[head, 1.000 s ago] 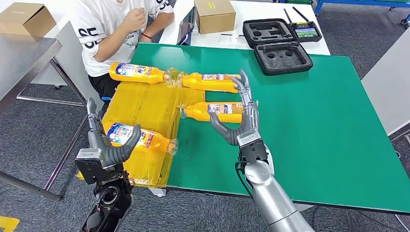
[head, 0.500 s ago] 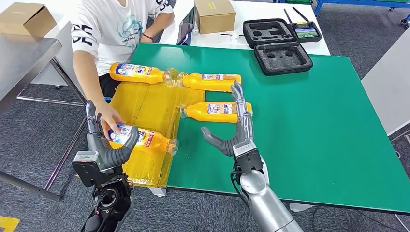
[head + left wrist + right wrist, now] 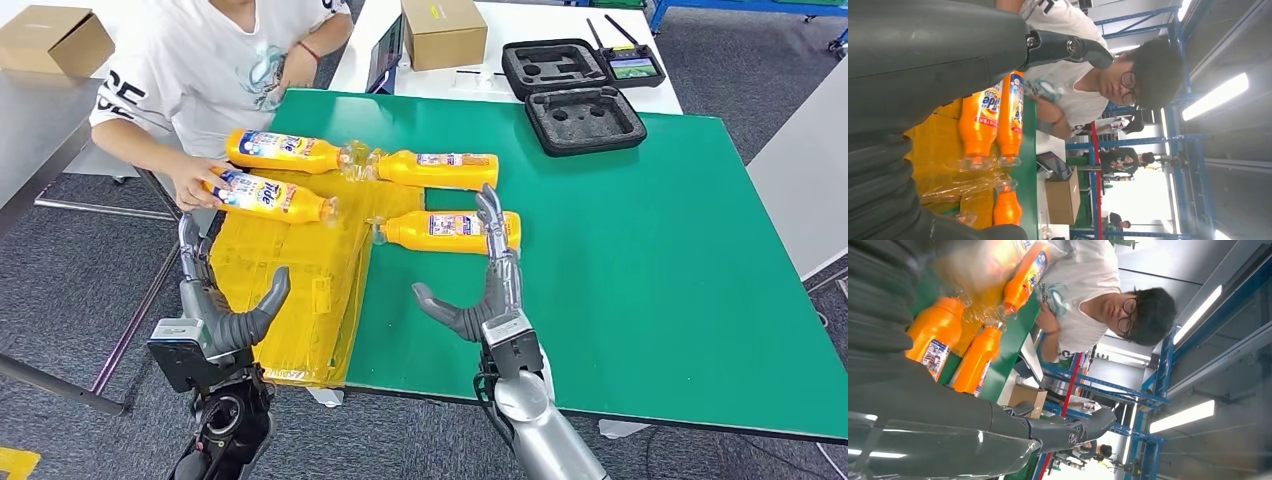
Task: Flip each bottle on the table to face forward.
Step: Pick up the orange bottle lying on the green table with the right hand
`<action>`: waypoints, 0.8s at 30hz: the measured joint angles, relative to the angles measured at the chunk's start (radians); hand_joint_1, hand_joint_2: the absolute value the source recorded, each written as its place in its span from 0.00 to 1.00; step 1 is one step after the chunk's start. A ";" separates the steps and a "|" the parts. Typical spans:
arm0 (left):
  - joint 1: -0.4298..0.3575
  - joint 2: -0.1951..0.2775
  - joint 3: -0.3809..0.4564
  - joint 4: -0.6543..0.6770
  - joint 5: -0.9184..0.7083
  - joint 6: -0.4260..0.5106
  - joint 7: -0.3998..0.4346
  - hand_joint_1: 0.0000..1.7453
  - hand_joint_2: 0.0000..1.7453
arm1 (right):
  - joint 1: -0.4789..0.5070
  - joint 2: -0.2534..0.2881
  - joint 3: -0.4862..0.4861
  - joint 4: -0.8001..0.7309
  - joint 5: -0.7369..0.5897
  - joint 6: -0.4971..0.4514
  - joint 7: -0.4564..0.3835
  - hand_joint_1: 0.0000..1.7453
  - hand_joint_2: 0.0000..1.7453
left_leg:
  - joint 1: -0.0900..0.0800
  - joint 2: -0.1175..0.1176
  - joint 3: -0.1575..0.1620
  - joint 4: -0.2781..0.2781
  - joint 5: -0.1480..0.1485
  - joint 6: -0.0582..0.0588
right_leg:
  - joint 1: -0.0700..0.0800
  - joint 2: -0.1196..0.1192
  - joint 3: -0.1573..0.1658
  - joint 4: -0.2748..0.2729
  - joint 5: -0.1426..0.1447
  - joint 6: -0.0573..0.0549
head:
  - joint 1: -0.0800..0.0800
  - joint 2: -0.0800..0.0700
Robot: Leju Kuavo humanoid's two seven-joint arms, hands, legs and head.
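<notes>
Bottles (image 3: pixel 440 171) flat on table (image 3: pixel 650 240); left hand (image 3: pixel 215 300), right hand (image 3: pixel 490 285) spread, empty.

The green table (image 3: pixel 650 230) is being viewed from above; the orange bottles (image 3: pixel 979 122) are being shared sideways by both close wrist views.

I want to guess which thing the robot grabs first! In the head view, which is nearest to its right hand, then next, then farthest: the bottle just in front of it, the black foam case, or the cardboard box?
1. Bottle lying just beyond the right hand.
2. Black foam case, at the far edge of the green table.
3. Cardboard box, beyond on the white table.
</notes>
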 joint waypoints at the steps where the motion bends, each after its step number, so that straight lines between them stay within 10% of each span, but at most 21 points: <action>1: 0.001 0.000 0.000 0.000 0.001 0.000 0.000 0.00 1.00 | 0.002 0.000 0.001 -0.002 0.000 0.003 0.000 0.00 1.00 | 0.000 0.000 0.000 0.000 0.000 0.000 | 0.000 0.000 0.000 0.000 0.000 0.000 | 0.000 0.000; 24: -0.017 -0.023 0.017 0.016 0.008 -0.031 0.000 0.00 1.00 | 0.012 0.021 -0.043 -0.052 0.035 0.060 0.000 0.00 1.00 | 0.000 0.000 0.000 0.000 0.000 0.000 | 0.000 0.000 0.000 0.000 0.000 0.000 | 0.000 0.000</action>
